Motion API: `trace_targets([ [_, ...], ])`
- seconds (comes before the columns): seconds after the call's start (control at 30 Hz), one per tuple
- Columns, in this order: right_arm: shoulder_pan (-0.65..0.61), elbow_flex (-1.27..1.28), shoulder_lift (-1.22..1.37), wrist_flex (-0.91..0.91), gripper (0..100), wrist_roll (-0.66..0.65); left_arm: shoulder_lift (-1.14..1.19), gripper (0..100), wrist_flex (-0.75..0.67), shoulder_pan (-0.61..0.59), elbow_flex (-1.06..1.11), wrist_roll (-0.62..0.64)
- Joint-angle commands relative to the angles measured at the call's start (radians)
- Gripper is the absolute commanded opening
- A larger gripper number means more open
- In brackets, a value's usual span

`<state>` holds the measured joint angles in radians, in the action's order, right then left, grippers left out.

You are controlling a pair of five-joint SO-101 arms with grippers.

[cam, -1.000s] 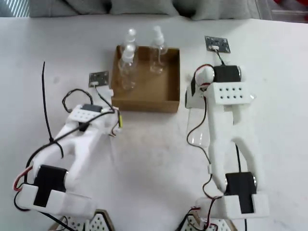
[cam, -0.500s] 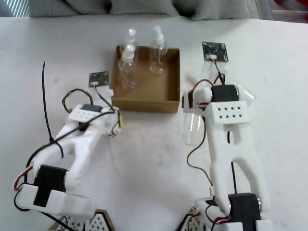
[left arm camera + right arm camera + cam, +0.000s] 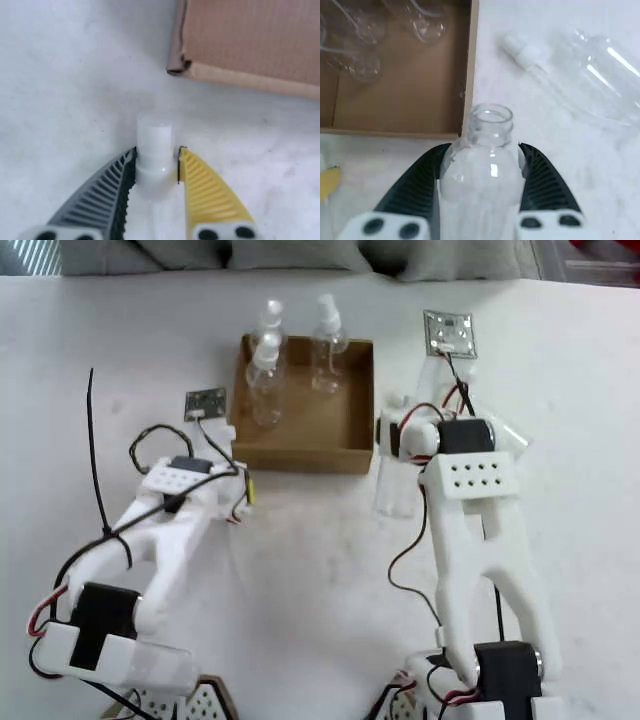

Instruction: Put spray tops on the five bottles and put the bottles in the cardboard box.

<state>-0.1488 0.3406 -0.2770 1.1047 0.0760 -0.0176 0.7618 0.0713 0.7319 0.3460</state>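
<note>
Wrist views: right claw (image 3: 485,148) grips open bottle (image 3: 485,180), left claw (image 3: 156,152) pinches spray top (image 3: 155,137). Hold bottle steady, centre top over neck.

Cardboard box (image 3: 310,435): three capped clear bottles (image 3: 265,380) stand at its 12 o'clock side.
Uncapped bottle (image 3: 485,175): gripped, at box 4 o'clock.
Other uncapped bottle (image 3: 600,75): lying, 3 o'clock.
White spray top (image 3: 155,150): gripped, 7 o'clock.

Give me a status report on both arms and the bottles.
Left end effector shut on spray top. Right end effector shut on uncapped bottle beside cardboard box. Other uncapped bottle lying nearby.
</note>
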Motion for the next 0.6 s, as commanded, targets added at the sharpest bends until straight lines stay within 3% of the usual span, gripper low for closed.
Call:
trace_targets([
  [0.0,0.007,0.011,-0.048,0.024,1.7,-0.012,-0.038,2,-0.018,-0.001,0.005,-0.014],
  [0.17,0.007,0.014,-0.048,-0.022,1.7,-0.012,-0.038,2,-0.018,-0.001,0.005,-0.014],
  [0.37,0.038,0.023,-0.048,-0.272,1.6,-0.011,-0.038,2,-0.018,-0.001,0.005,-0.014],
  [0.57,0.045,0.117,-0.048,-0.275,1.6,-0.011,-0.038,2,-0.018,-0.001,0.005,-0.014],
])
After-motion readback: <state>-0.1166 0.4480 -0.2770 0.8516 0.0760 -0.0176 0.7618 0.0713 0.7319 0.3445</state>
